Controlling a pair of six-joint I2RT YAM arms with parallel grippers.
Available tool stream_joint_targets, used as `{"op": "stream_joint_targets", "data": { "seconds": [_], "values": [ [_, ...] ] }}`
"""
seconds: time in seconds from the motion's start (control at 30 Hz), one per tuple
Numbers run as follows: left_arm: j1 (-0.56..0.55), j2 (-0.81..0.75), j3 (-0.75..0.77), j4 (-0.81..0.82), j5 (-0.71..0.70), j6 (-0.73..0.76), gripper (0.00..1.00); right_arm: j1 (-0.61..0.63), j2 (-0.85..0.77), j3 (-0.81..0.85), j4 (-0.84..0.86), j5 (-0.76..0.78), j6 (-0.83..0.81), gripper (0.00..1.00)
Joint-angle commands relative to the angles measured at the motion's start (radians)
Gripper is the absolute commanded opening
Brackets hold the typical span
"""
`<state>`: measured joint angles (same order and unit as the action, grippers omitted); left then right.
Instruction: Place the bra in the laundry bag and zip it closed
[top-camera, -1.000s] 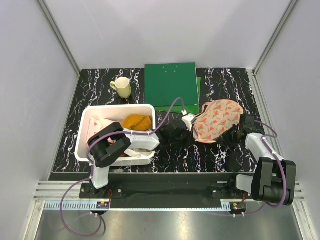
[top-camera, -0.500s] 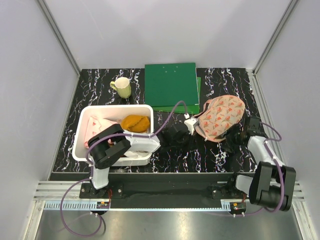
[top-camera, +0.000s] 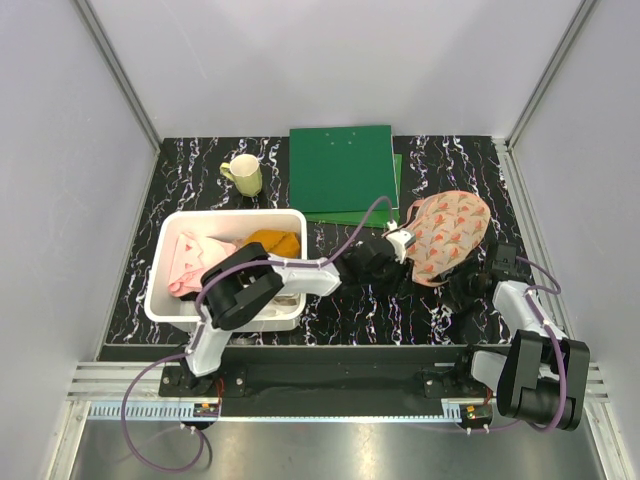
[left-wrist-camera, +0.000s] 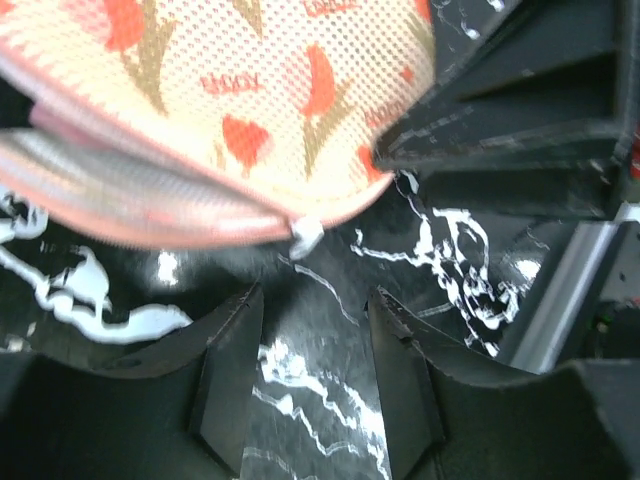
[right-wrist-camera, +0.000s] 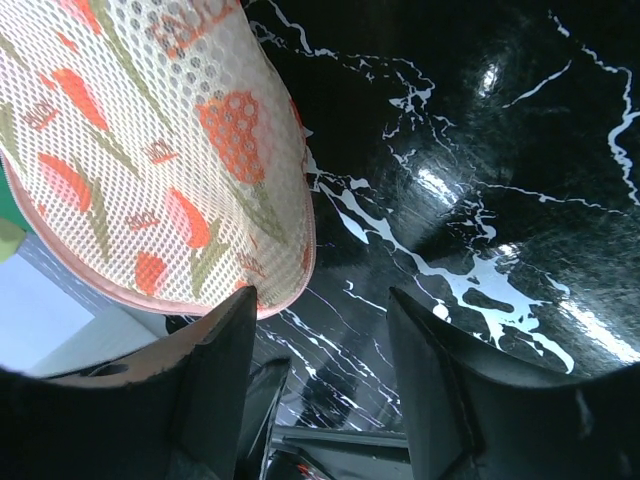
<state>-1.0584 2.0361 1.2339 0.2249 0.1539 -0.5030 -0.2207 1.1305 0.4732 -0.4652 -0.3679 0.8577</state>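
Note:
The round laundry bag (top-camera: 450, 233), cream mesh with red and green motifs, lies on the black marble table at the right. In the left wrist view its pink zipper edge (left-wrist-camera: 150, 215) faces me, with a small white pull (left-wrist-camera: 305, 236) at the end. The bra is hidden in every view. My left gripper (top-camera: 405, 252) stands open at the bag's left edge, its fingers (left-wrist-camera: 230, 380) just short of the pull, with only tabletop between them. My right gripper (top-camera: 462, 283) is open at the bag's near right rim (right-wrist-camera: 290, 270), holding nothing.
A white plastic bin (top-camera: 160, 275) at the left holds an orange garment (top-camera: 272, 242) and a pale pink cloth (top-camera: 195, 260). A cream mug (top-camera: 243, 175) and green folders (top-camera: 342, 168) sit at the back. Grey walls enclose the table.
Both grippers have opened and let go of the laundry bag. The bag has shifted right and back. The left arm has stretched further right, and the right gripper has drawn back.

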Motion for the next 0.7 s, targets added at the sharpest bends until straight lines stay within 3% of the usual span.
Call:
{"op": "stream_joint_targets", "data": {
  "seconds": [0.0,0.2,0.43,0.5,0.6,0.67],
  "values": [
    [0.003,0.062,0.119,-0.035,-0.039,0.021,0.5,0.0,0.002,0.025,0.03,-0.014,0.043,0.62],
    [0.005,0.118,0.171,-0.033,-0.068,0.023,0.49,0.0,-0.003,0.036,0.028,-0.019,0.047,0.59],
    [0.015,0.135,0.197,-0.024,-0.066,0.0,0.21,0.0,-0.003,0.036,0.028,-0.025,0.043,0.56],
    [0.015,0.127,0.188,0.008,-0.057,-0.008,0.18,0.0,-0.005,0.03,0.027,-0.023,0.04,0.55],
    [0.015,0.107,0.162,0.037,-0.034,-0.012,0.0,0.0,-0.008,0.024,0.03,-0.023,0.033,0.56],
    [0.015,0.095,0.147,0.053,-0.021,-0.025,0.0,0.0,-0.015,0.024,0.03,-0.025,0.035,0.59]
  ]
}}
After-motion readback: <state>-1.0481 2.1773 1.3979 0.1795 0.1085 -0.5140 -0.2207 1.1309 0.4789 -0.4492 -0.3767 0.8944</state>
